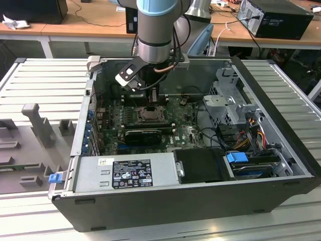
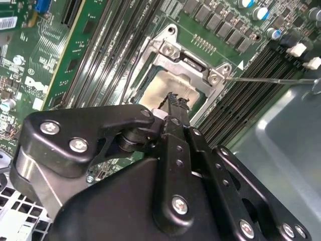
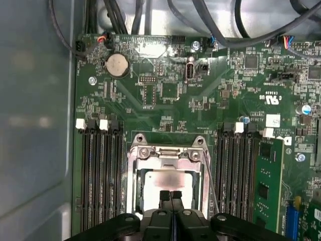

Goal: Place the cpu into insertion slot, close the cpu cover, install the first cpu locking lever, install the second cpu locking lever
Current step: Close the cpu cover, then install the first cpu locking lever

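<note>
In the first wrist view the gripper [image 3: 170,196] is seen with jaws together, empty, over the cpu [image 3: 168,179] beneath the lowered cover [image 3: 134,175]; latching the lever [image 3: 208,173] is judged pending, precision needed.

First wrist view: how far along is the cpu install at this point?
Looks done: the cpu lies seated, and the cover appears down around it, with the chip showing through its window. In hand: nothing visible; the gripper is shut with its tips over the cpu, contact unclear. Left: a locking lever juts free to the side in the second wrist view, so the levers do not look latched.
</note>
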You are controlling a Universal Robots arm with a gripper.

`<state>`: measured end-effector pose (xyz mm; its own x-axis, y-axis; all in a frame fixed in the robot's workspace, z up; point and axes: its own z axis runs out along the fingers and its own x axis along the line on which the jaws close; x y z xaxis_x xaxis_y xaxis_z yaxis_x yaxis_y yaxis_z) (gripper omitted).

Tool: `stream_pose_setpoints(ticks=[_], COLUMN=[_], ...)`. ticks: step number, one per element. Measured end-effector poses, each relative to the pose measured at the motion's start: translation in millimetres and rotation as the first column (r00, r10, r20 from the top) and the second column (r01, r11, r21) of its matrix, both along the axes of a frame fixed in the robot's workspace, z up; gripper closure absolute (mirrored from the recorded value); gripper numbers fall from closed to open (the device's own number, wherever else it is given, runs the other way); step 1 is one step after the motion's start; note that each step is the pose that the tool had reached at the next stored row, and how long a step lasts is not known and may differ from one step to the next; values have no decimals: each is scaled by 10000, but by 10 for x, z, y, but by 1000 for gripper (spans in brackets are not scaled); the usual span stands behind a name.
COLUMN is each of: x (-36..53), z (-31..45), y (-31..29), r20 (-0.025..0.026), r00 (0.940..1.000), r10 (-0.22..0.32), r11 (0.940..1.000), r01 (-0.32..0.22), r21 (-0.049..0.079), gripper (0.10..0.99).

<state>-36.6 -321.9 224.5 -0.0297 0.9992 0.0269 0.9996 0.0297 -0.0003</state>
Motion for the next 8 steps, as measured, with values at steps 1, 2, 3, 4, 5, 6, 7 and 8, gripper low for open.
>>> stream_pose_setpoints(ticks=[1, 2, 3, 4, 5, 6, 7, 8], x=[-13, -32, -39, -43, -43, -43, -43, -43], z=[0, 0, 1, 5, 8, 32, 57, 67], y=[0, 0, 0, -1, -1, 0, 0, 0], r20=[1, 1, 0, -1, 0, 0, 1, 1], r00=[10000, 10000, 10000, 10000, 10000, 10000, 10000, 10000], r10=[0, 0, 0, 0, 0, 1, 0, 0], r11=[10000, 10000, 10000, 10000, 10000, 10000, 10000, 10000], r01=[0, 0, 0, 0, 0, -1, 0, 0], r21=[0, 1, 0, -2, -1, 0, 0, 0], gripper=[980, 980, 980, 980, 980, 980, 980, 980])
